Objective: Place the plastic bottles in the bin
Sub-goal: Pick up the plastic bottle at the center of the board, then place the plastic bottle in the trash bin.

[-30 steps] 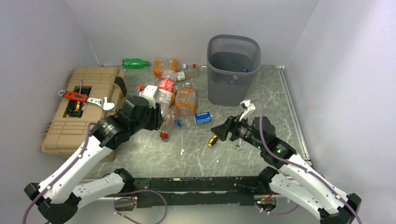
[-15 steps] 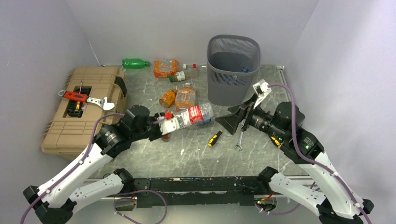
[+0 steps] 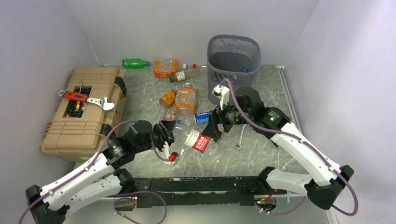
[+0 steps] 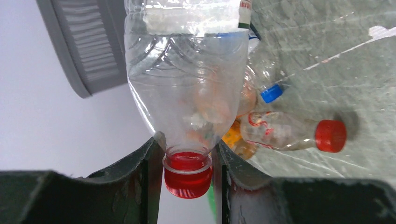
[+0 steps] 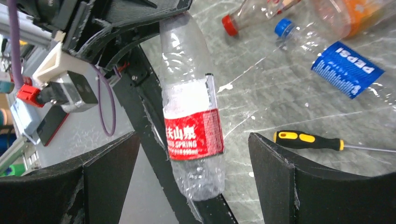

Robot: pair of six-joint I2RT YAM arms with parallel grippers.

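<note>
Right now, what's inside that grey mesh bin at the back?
Looking into the mesh bin, only a small blue-and-clear piece shows by its right wall, probably a bottle. The lower part of the inside is hidden behind its near wall.

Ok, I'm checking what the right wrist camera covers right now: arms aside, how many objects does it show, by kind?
Plastic bottles: 4 (red-label bottle, red-capped bottle, Pepsi bottle, orange bottle)
Screwdriver: 1
Total: 5
</note>
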